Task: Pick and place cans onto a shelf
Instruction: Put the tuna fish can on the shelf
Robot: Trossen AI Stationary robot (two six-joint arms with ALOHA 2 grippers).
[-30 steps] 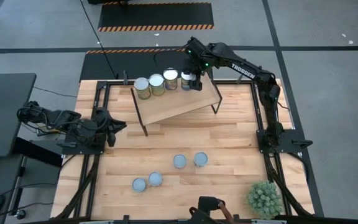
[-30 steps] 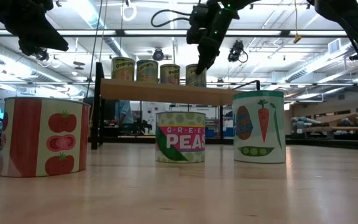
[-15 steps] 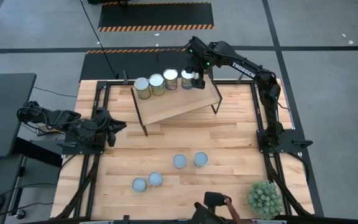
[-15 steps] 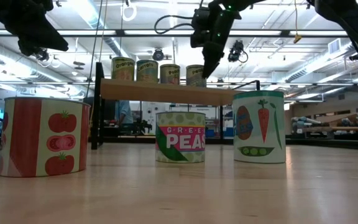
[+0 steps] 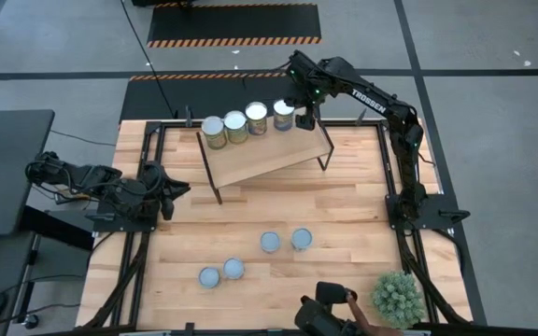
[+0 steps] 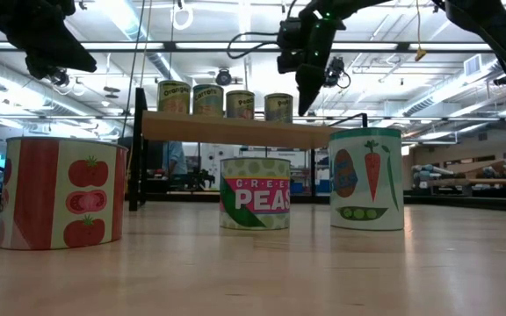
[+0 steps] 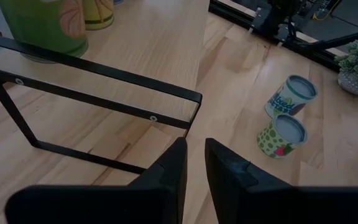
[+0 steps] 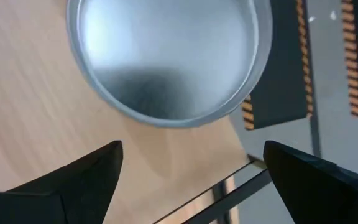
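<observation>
Wooden bench point(image 5: 344, 201) boards fill the middle of the room, with grey floor and striped tape around them. On the bench stands the shelf point(image 5: 269, 149), and four tall cans point(image 5: 247, 121) sit in a neat row along its back edge, likely lined up so all of them fit. The right gripper point(image 5: 304, 117) hangs just beside the last can in the row point(image 5: 283, 115), its fingers spread wide and holding nothing, so that can looks set down and let go. Four shorter cans point(image 5: 250, 256) wait on the bench in front, well apart from the shelf. The left gripper point(image 7: 193, 163) hangs still above the bench near the shelf's left legs, fingers almost pressed together with nothing between them. A green spiky plant point(image 5: 397, 297) sits in the corner. From above, the labels of the cans are hidden, and something dark at the bottom edge, maybe a person, is cut off.
</observation>
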